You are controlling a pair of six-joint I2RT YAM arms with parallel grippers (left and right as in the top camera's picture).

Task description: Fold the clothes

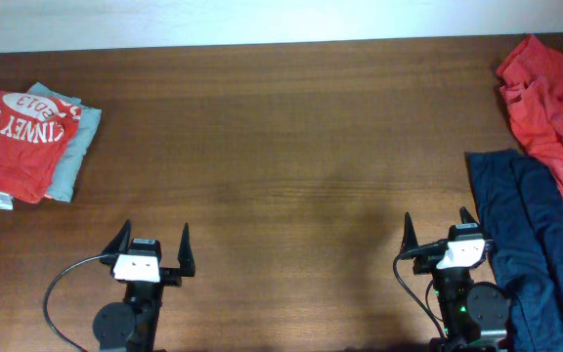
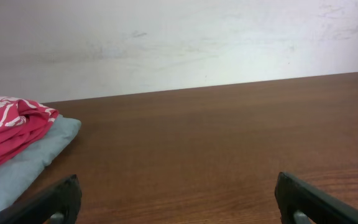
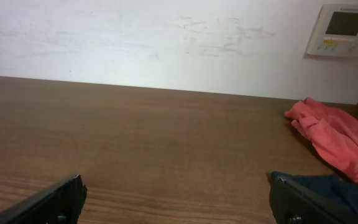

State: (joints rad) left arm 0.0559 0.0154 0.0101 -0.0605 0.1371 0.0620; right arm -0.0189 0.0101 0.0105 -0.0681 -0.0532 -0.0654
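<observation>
A folded red shirt (image 1: 18, 145) lies on a folded light grey-blue garment (image 1: 74, 152) at the far left; both show in the left wrist view, red (image 2: 5, 127) on grey-blue (image 2: 23, 165). A crumpled red garment (image 1: 550, 98) and a dark navy garment (image 1: 526, 235) lie unfolded at the right edge, also in the right wrist view, red (image 3: 340, 140) and navy (image 3: 337, 186). My left gripper (image 1: 152, 244) (image 2: 178, 202) is open and empty over bare table. My right gripper (image 1: 440, 230) (image 3: 178, 199) is open and empty, its right finger beside the navy garment.
The brown wooden table (image 1: 281, 147) runs to a white wall (image 2: 179, 43) at the back. A wall control panel (image 3: 348, 30) shows at the upper right of the right wrist view. Cables hang by both arm bases at the front edge.
</observation>
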